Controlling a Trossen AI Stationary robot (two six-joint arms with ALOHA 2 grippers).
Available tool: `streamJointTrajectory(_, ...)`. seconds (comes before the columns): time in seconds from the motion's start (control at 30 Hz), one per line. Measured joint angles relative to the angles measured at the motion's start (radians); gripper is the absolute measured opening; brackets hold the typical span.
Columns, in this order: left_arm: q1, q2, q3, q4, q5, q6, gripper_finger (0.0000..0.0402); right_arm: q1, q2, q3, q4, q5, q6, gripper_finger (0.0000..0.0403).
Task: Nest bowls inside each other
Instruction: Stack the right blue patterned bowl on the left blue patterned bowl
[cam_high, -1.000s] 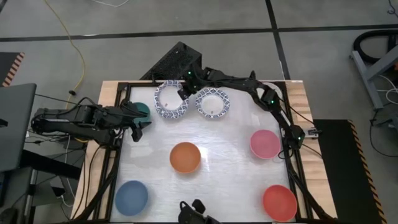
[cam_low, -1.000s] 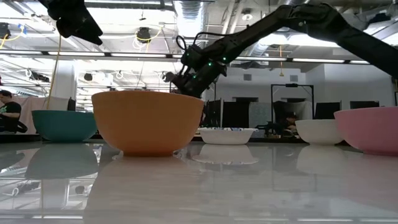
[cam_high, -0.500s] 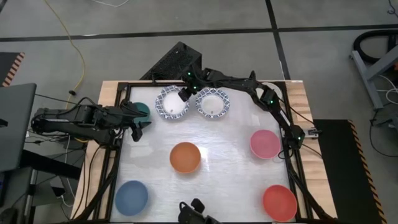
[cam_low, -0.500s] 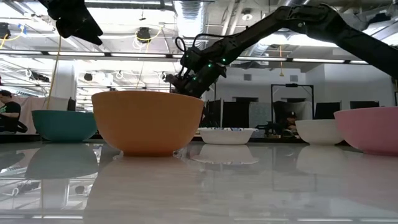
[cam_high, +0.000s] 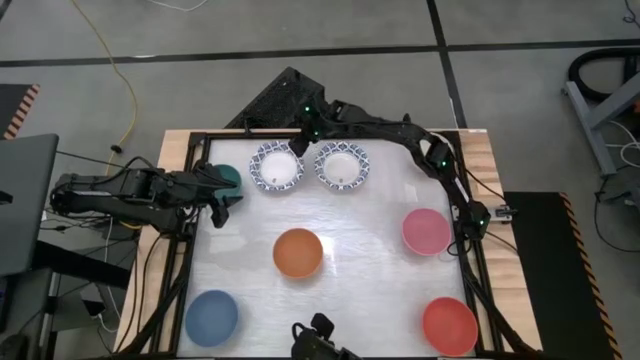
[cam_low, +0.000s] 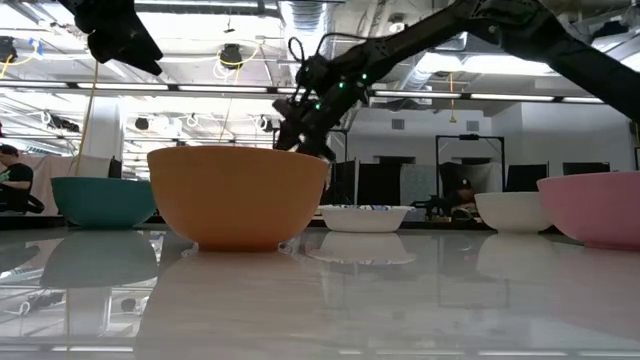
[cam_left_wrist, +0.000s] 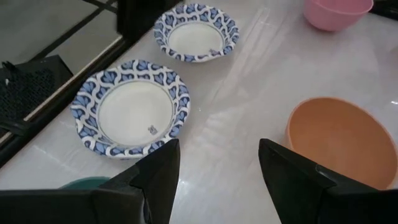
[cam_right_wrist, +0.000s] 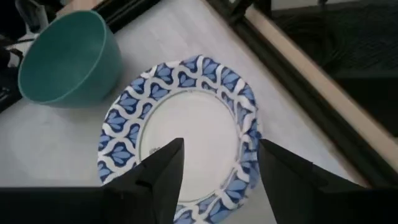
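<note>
Left gripper (cam_high: 222, 200) waits at the far-left edge by the green bowl (cam_high: 228, 178), fingers apart, empty. Right gripper (cam_high: 300, 135) hangs just above the left patterned bowl (cam_high: 276, 166), which sits flat at the far side beside its twin (cam_high: 341, 165), fingers spread, holding nothing. Risk: shallow flared rims give poor purchase, so a pinch could slip or skate the bowl across the slick table (cam_high: 350, 290) into its twin.

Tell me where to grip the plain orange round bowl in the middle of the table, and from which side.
Pinch the rim of the plain orange round bowl, one finger inside the wall and one outside, coming straight down from above. It sits upright and open-topped, and its smooth curved wall looks too wide to span. The left gripper, jaws open, is probably the handier one; it would meet the rim arc nearest it.
</note>
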Motion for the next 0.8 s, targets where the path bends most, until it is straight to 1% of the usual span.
streamJointTrajectory(0.07, -0.001, 0.000, 0.000, -0.002, 0.004, -0.006, 0.0208, -0.003, -0.020, 0.003, -0.033, 0.027, -0.024, 0.0223)
streamJointTrajectory(0.13, -0.002, 0.000, 0.000, -0.003, 0.012, -0.009, 0.0208, -0.005, -0.045, 0.006, -0.057, 0.075, -0.060, 0.0223)
streamJointTrajectory(0.23, -0.002, 0.000, 0.000, -0.008, 0.019, -0.009, 0.0208, 0.002, -0.094, 0.004, -0.178, 0.205, -0.142, 0.0223)
streamJointTrajectory(0.3, -0.002, 0.000, 0.000, -0.011, 0.019, -0.009, 0.0208, 0.015, -0.131, 0.004, -0.298, 0.289, -0.195, 0.0223)
streamJointTrajectory(0.37, -0.002, 0.000, 0.000, -0.011, 0.027, -0.006, 0.0208, 0.035, -0.165, 0.005, -0.427, 0.337, -0.230, 0.0223)
streamJointTrajectory(0.47, -0.003, 0.000, 0.000, -0.012, 0.060, 0.019, 0.0208, 0.084, -0.204, 0.004, -0.621, 0.359, -0.244, 0.0223)
streamJointTrajectory(0.53, -0.006, -0.001, 0.000, -0.010, 0.087, 0.040, 0.0208, 0.136, -0.229, 0.003, -0.709, 0.390, -0.249, 0.0223)
streamJointTrajectory(0.67, -0.025, -0.011, 0.000, 0.015, 0.101, 0.077, 0.0208, 0.260, -0.287, 0.000, -0.783, 0.504, -0.257, 0.0219)
streamJointTrajectory(0.73, -0.040, -0.025, 0.000, 0.019, 0.100, 0.078, 0.0208, 0.309, -0.321, -0.043, -0.756, 0.519, -0.268, 0.0217)
streamJointTrajectory(0.8, -0.060, -0.046, -0.001, 0.020, 0.098, 0.078, 0.0208, 0.344, -0.361, -0.123, -0.719, 0.522, -0.290, 0.0215)
